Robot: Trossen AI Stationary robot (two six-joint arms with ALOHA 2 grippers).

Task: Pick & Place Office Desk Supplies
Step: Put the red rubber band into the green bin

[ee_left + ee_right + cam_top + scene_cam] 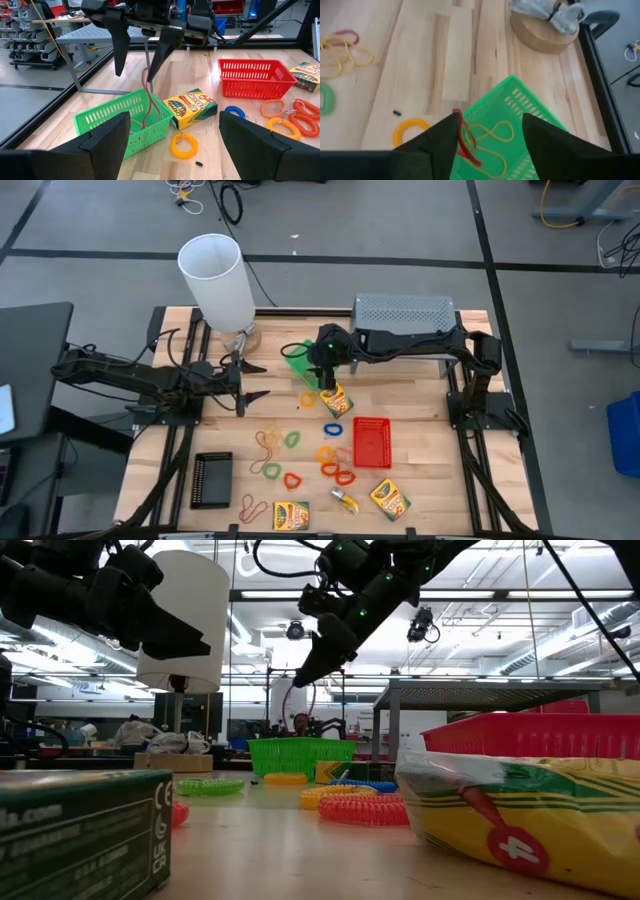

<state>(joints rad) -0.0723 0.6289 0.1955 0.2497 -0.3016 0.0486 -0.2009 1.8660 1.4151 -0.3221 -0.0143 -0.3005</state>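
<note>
My right gripper point(135, 75) hangs open over the green tray point(115, 125), fingers slanting down. A thin red rubber band point(148, 102) dangles from one fingertip into the tray, where a tan rubber band point(492, 132) lies. A crayon box point(336, 400) and an orange loop band point(183, 145) lie on the table beside the tray. More loop bands point(330, 455), tan rubber bands point(268, 440), a red tray point(371, 442), a black tray point(212, 478) and two crayon boxes point(290, 515) sit nearer the front. My left gripper point(250, 380) waits open at the table's left. My right gripper's fingers stand apart, and the red band's upper end point(146, 75) hangs against the tip of one finger point(451, 131). The fingers come from above, slanting down. The band hangs slack, its lower end point(145, 122) inside the green tray.
A tall white cylinder point(218, 280) on a round wooden base stands at the back left, to the left of the green tray. A grey perforated riser point(403, 310) sits at the back right. Bare wood lies between the green tray and my left gripper.
</note>
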